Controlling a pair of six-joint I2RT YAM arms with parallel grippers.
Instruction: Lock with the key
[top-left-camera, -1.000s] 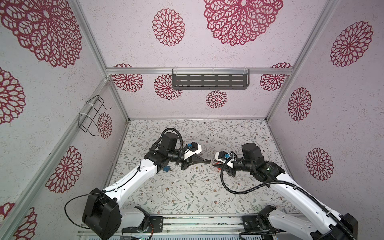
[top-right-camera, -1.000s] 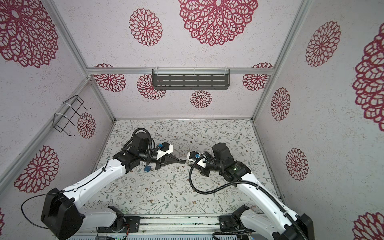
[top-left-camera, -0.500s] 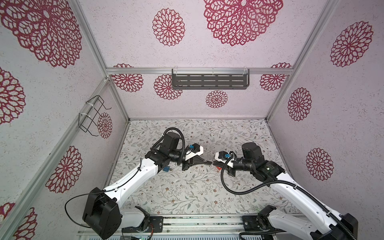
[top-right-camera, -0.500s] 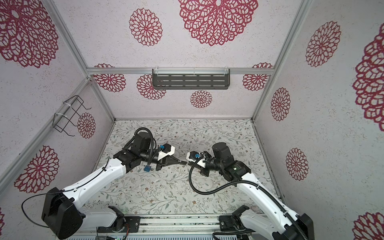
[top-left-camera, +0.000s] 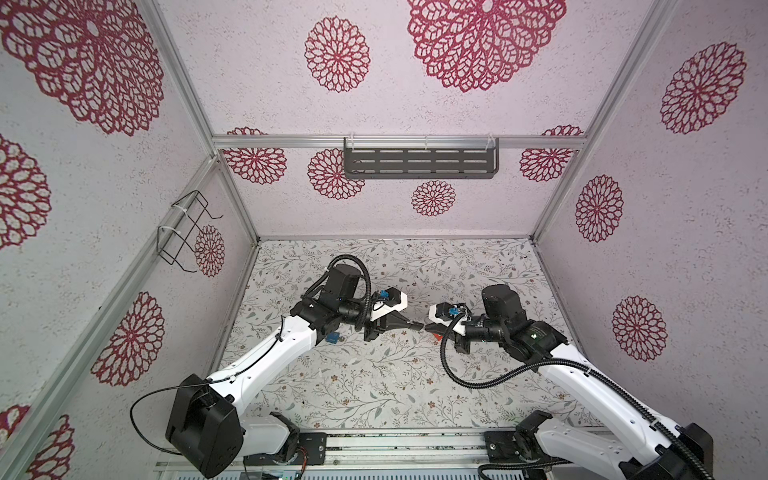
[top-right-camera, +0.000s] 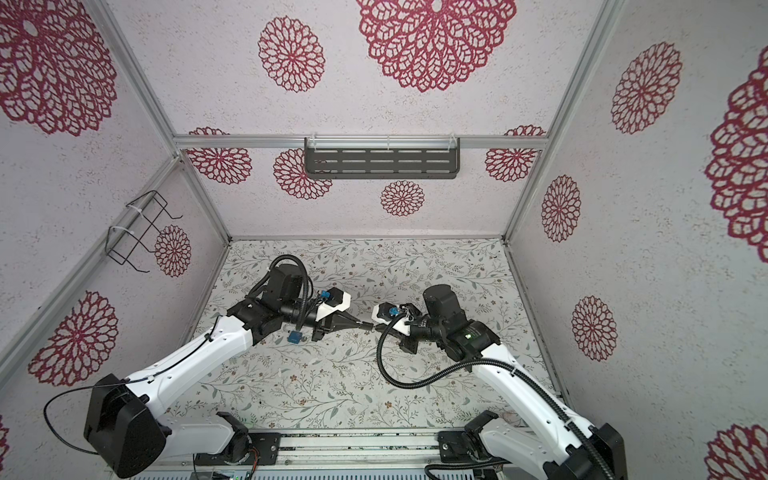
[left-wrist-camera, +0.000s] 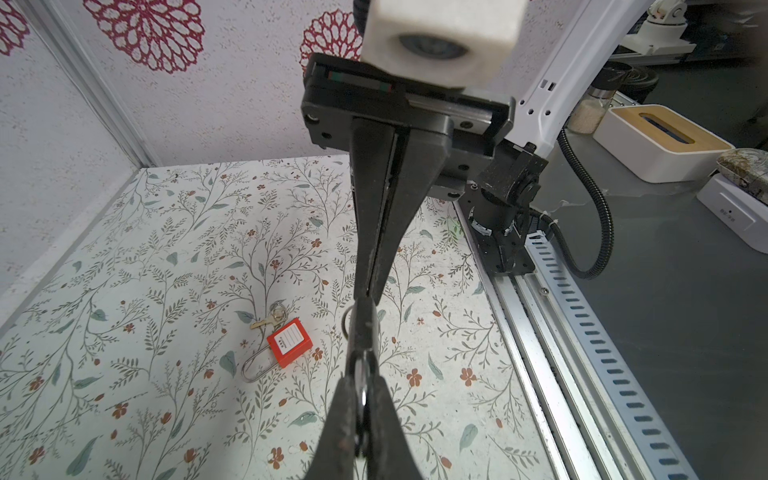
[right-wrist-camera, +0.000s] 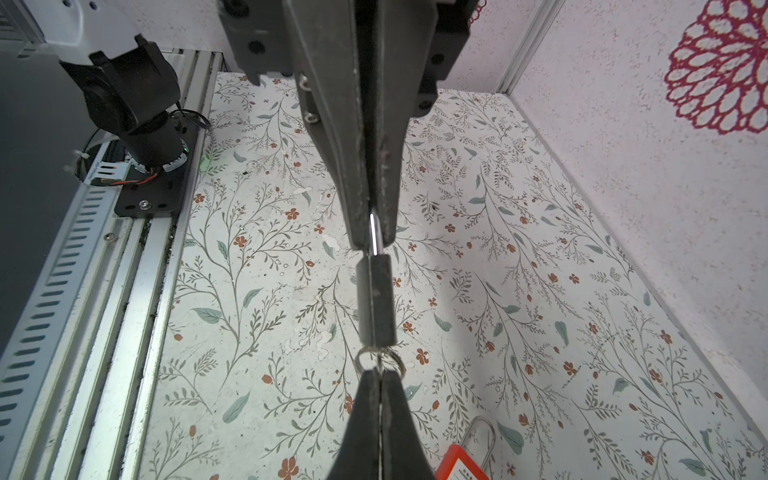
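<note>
You have the lock up off the tabletop, strung between the two claws at mid-scene. Your left claw is closed on its silver shackle. Your right claw is pinched tight at the opposite end of the body, just where the key ring hangs. The key's blade is hidden, so I judge, rather than see, that the key is seated in the keyhole with its head between those fingers.

Done, as far as it shows: lock picked up, both ends gripped, claws lined up tip to tip.

Left to do: the turn of the key itself. You may also need to press the shackle home. The lock is edge-on in both wrist views, so I cannot tell whether the shackle is already seated in the body.

A red padlock with a brass key beside it lies on the tabletop below, untouched.
</note>
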